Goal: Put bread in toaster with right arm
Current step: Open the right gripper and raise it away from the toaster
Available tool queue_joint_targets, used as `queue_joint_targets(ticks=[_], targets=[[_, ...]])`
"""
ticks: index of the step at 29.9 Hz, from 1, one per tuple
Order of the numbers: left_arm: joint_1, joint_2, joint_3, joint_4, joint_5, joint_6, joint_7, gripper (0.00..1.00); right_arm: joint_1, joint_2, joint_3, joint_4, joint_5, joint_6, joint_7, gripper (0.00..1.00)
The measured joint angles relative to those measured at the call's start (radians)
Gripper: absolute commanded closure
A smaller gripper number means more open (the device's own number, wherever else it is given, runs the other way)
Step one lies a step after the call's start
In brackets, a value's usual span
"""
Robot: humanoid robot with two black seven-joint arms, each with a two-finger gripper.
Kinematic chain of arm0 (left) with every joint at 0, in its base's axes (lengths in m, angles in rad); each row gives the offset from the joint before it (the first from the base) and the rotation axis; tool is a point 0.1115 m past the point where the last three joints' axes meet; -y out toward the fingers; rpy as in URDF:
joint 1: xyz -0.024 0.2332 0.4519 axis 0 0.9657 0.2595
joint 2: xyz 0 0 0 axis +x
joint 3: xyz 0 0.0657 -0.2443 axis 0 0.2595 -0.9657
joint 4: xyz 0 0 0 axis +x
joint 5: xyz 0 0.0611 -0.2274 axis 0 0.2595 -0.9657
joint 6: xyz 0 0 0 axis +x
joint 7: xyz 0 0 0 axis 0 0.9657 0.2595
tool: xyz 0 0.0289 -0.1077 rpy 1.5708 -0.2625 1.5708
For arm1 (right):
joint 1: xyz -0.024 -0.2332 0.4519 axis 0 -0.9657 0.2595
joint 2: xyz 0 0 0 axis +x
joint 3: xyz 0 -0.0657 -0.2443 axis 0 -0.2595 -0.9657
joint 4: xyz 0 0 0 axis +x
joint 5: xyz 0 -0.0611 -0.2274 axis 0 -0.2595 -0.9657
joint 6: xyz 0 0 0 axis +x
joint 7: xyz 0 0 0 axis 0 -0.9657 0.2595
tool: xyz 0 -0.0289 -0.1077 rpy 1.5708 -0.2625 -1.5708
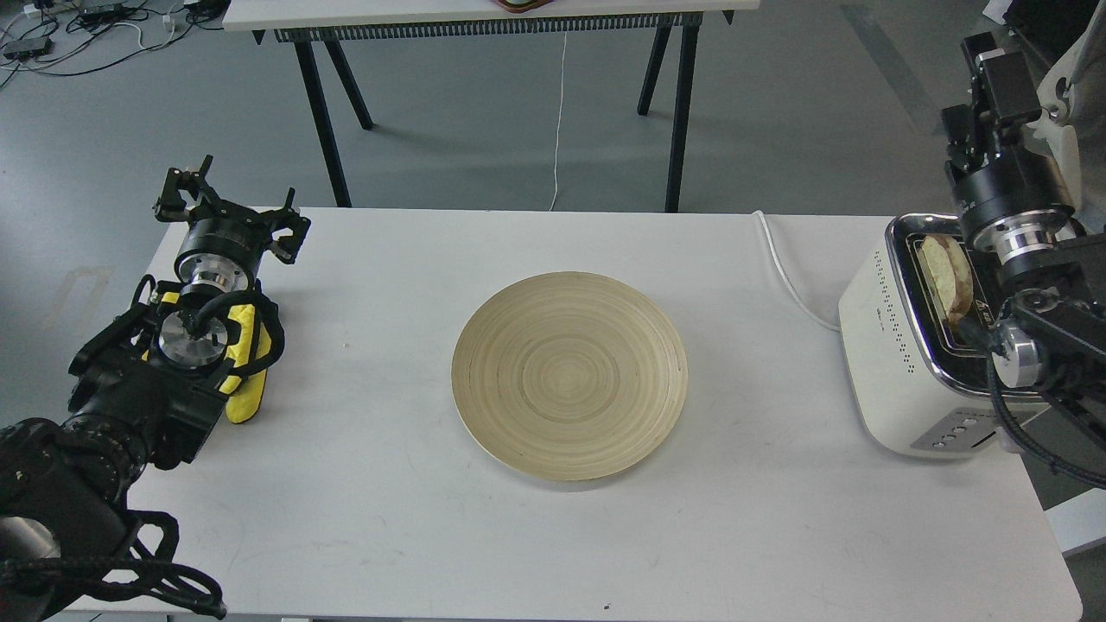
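The bread (942, 275) stands sunk in the left slot of the cream-white toaster (877, 354) at the table's right edge, only its top crust showing. My right arm comes in from the right and crosses above the toaster's right half, hiding the right slot. Its gripper (995, 73) points up and away beyond the toaster, apart from the bread; its fingers cannot be told apart. My left gripper (232, 206) hangs above the table's far left corner, its jaws spread and empty.
A round bamboo plate (484, 328) lies empty mid-table. A yellow cloth (244, 389) lies under my left arm. The toaster's white cord (785, 268) runs off the far edge. A second table (484, 13) stands behind.
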Motion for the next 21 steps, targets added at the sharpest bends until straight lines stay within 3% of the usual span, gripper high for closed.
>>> queue_joint_targets(ticks=[11,21], targets=[[0.000,0.000,0.000,0.000,0.000,0.000,0.000,0.00,-0.131,0.296,0.158,-0.226,0.180,0.376,0.000,0.01],[0.001,0.000,0.000,0.000,0.000,0.000,0.000,0.00,-0.154,0.351,0.207,-0.247,0.187,0.412,0.000,0.01]])
